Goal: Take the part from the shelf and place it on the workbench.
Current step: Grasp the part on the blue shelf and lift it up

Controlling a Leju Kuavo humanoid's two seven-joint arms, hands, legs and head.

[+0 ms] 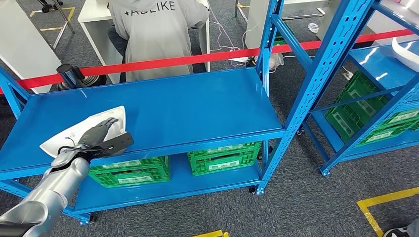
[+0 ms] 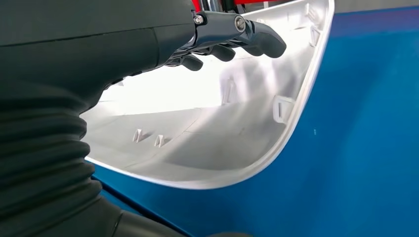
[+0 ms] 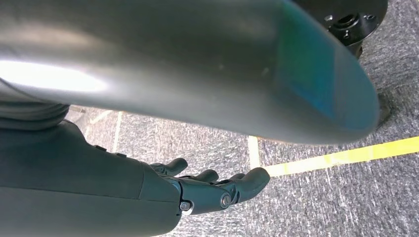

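- Left robot hand (image 1: 101,132) sits on the white part (image 1: 84,132), fingers laid over its top, near the front left edge of the blue shelf (image 1: 197,106); arm comes in low from the left, since the part lies close to the robot's side.
- Left wrist view: fingers (image 2: 237,42) curve over the part's (image 2: 207,133) hollow inner face with moulded clips; looks like a grip on the rim, but can't tell if it's truly clamped or just resting.
- Part is a thin curved shell, concave side toward the wrist camera, resting on the shelf surface (image 2: 365,138), not lifted yet, I'd judge.
- Right robot hand (image 3: 212,187) hangs beside the body over grey carpet and a yellow floor line (image 3: 346,155), fingers loosely apart, holding nothing; idle because one hand suffices for a light shell.
- Green crates (image 1: 225,158) on the lower shelf, red barrier tape (image 1: 197,59) behind, a seated person in a grey top (image 1: 158,34) beyond it.
- Another white part (image 1: 407,52) on the neighbouring rack to the right.
- Workbench not identifiable.
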